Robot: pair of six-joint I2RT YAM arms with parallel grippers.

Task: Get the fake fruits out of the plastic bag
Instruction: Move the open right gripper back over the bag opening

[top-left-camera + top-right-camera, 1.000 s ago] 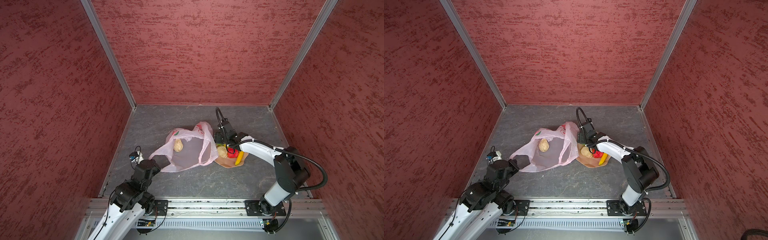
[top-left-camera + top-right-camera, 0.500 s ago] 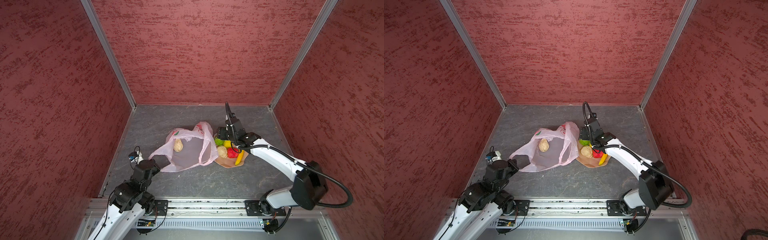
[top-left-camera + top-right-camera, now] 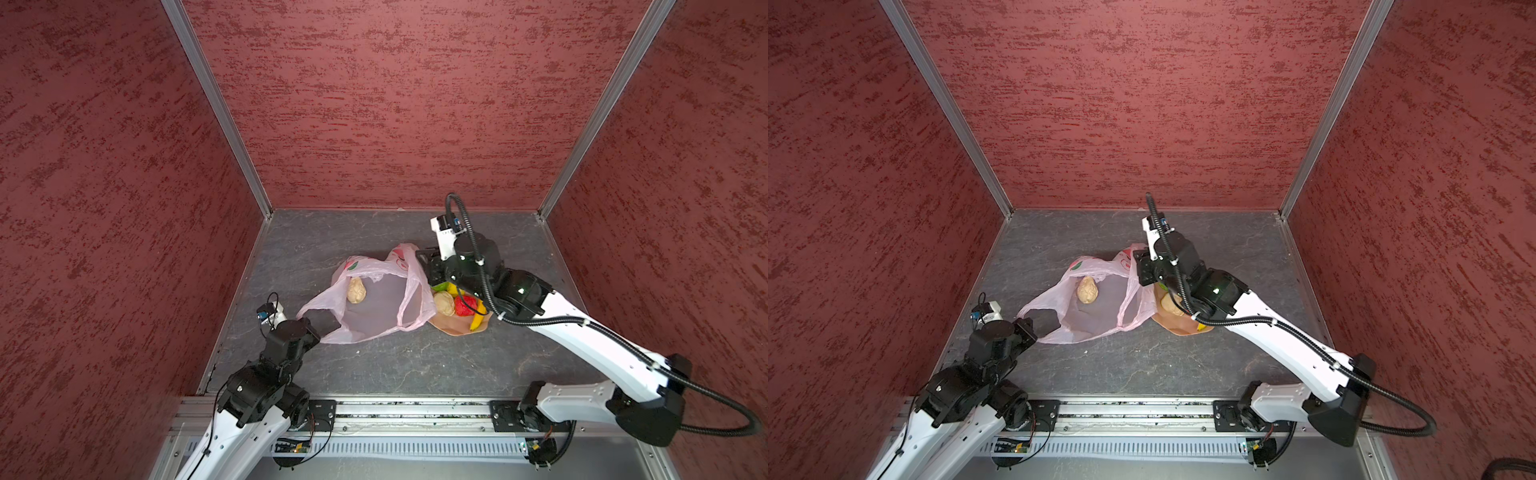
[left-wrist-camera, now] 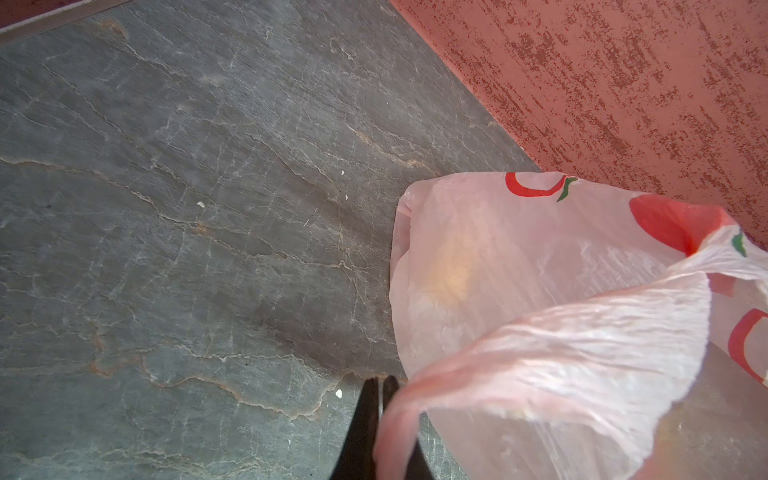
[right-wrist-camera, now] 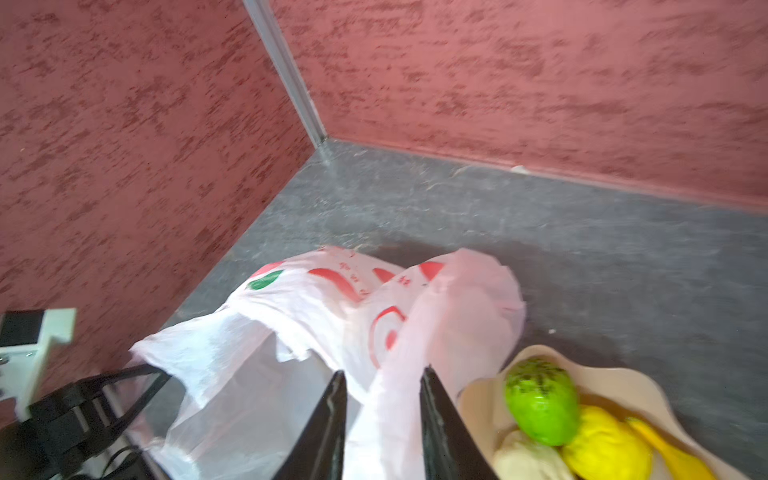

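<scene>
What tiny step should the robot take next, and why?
Probably close the right gripper: its jaws stand apart in empty air above the plastic bag, one end of which the left gripper pinches. One beige fruit lies inside; holding both ends later could open the mouth.

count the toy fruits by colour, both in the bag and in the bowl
beige: 2, first lumpy fruit inside the plastic bag, second lumpy fruit in the bowl
yellow: 2, banana and round yellow fruit
green: 1, green fruit
red: 1, red fruit
total: 6
</scene>
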